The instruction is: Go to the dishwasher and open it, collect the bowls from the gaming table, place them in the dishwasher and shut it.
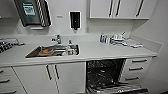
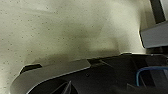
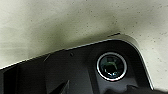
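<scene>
While the dishwasher (image 1: 105,75) stands open at near right, its door (image 1: 117,89) dropped flat and the dark racks exposed, it reads as ready for loading; no bowls lie in it as far as can be told.

Near left: white cupboard doors (image 1: 50,77) with dark handles. Right of the dishwasher: a drawer stack (image 1: 136,70).

Above: pale surface (image 1: 105,51) carrying a steel sink (image 1: 53,50) with dishes inside, probably awaiting washing.

Farther: tap (image 1: 57,38) behind the sink; bottles and clutter (image 1: 120,40) pushed to the far right, keeping the front edge free.

Wall: dark soap dispenser (image 1: 75,20), paper dispenser (image 1: 32,12), upper cupboards (image 1: 120,8).

Claw state, left and right: cannot tell. Both wrist views face speckled floor (image 2: 62,30).
</scene>
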